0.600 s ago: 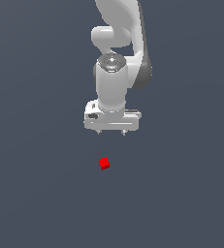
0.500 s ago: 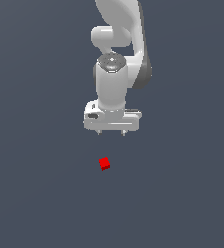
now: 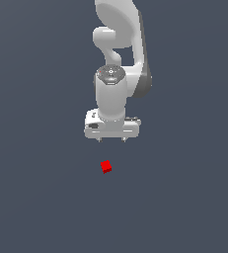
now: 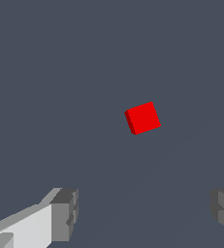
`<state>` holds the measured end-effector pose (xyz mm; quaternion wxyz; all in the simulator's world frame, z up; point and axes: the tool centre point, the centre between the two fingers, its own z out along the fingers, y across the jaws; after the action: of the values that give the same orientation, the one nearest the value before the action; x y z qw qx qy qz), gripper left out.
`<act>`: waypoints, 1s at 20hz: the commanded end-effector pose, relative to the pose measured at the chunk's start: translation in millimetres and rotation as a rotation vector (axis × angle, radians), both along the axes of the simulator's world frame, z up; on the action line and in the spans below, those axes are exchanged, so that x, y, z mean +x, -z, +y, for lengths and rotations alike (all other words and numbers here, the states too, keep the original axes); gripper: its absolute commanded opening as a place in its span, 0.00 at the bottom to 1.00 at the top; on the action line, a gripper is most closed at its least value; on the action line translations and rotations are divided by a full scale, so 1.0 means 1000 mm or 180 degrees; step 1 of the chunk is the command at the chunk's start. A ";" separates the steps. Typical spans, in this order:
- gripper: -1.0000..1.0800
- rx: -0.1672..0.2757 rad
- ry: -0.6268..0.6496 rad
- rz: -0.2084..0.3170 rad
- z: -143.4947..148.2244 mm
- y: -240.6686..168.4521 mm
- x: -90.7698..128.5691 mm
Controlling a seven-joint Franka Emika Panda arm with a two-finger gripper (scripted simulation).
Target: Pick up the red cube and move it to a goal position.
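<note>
Red cube, tiny, bright, plain-faced, apart from jaws

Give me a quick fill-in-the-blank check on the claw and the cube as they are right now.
1. The red cube is ____ by the claw.
2. The claw's jaws stand ____.
3. The cube's colour is ____.
4. The cube lies on a plain ____ surface.
Missing words: untouched; open; red; grey

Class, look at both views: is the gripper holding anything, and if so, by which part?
Nothing is held. The gripper is open and apart from the red cube, which lies free on the surface.
</note>
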<state>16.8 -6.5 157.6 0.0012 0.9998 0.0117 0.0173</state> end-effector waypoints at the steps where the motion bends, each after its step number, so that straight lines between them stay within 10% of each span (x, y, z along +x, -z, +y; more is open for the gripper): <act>1: 0.96 0.0000 -0.0090 0.0012 -0.004 0.012 0.004; 20: 0.96 -0.0008 -0.0970 0.0101 -0.027 0.127 0.054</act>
<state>67.9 -33.1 35.4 -0.0004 0.9878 0.1560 0.0015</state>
